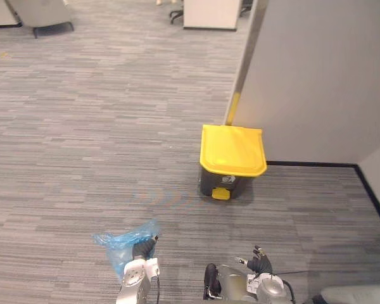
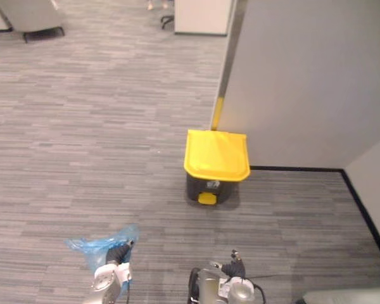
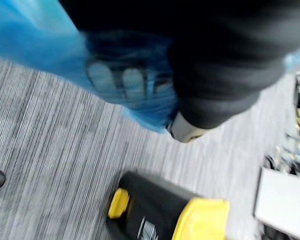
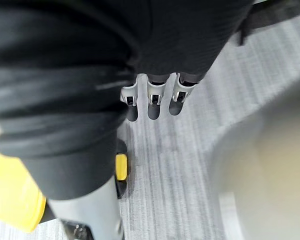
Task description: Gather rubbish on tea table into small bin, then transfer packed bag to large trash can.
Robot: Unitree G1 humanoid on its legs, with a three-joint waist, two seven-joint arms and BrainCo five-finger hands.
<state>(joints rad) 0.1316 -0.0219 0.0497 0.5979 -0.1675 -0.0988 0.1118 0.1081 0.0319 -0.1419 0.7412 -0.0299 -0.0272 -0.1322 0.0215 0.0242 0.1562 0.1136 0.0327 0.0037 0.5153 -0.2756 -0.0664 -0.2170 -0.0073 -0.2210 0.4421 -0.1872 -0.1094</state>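
Low on the left, the left robot hand (image 1: 141, 250) is curled round the gathered top of the blue bag (image 1: 117, 248), held over the grey carpet (image 1: 82, 158). Its wrist view shows fingers (image 3: 122, 82) wrapped in the blue film. Farther ahead, well apart from the bag, the black can (image 1: 210, 182) stands by the wall (image 1: 316, 76) with its yellow lid (image 1: 232, 149) down. Low on the right, the right robot hand (image 1: 258, 259) holds nothing, its fingers (image 4: 150, 102) straight and relaxed.
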